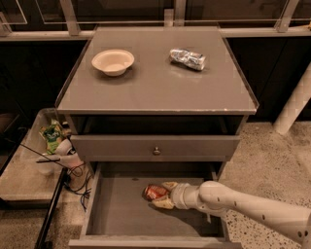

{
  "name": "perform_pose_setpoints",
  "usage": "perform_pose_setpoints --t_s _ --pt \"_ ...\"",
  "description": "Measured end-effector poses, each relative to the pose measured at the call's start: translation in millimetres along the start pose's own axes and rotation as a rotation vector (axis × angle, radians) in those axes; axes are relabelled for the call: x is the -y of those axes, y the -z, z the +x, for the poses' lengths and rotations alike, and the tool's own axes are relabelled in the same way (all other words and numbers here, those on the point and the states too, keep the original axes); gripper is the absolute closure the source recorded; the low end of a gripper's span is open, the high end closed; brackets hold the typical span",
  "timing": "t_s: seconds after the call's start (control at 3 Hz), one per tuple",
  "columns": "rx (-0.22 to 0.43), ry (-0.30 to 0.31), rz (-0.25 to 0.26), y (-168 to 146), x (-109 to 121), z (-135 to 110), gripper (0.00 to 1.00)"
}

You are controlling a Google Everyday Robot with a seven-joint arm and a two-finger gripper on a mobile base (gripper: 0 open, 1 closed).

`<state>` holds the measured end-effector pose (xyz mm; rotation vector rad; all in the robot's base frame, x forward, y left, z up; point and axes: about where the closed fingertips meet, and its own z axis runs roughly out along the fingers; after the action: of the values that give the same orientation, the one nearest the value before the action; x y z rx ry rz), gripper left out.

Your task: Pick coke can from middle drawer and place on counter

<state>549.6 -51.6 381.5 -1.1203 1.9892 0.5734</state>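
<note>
Inside the open drawer, the gripper is lying low at the right, and its 2 fingers are closing around the red can, which is lying sideways on the drawer floor.

Seemingly a robot test lab: speckled terrazzo floor, dark glazed partition with pale metal frames, loose black cables lying about, and the beige gripper down inside the shallow grey middle drawer.
</note>
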Motion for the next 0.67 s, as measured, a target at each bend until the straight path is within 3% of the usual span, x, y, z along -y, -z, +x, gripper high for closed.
perform_pose_setpoints --t_s 0.67 --pt "-0.001 0.001 -0.002 0.0 -0.5 -0.4 0.87"
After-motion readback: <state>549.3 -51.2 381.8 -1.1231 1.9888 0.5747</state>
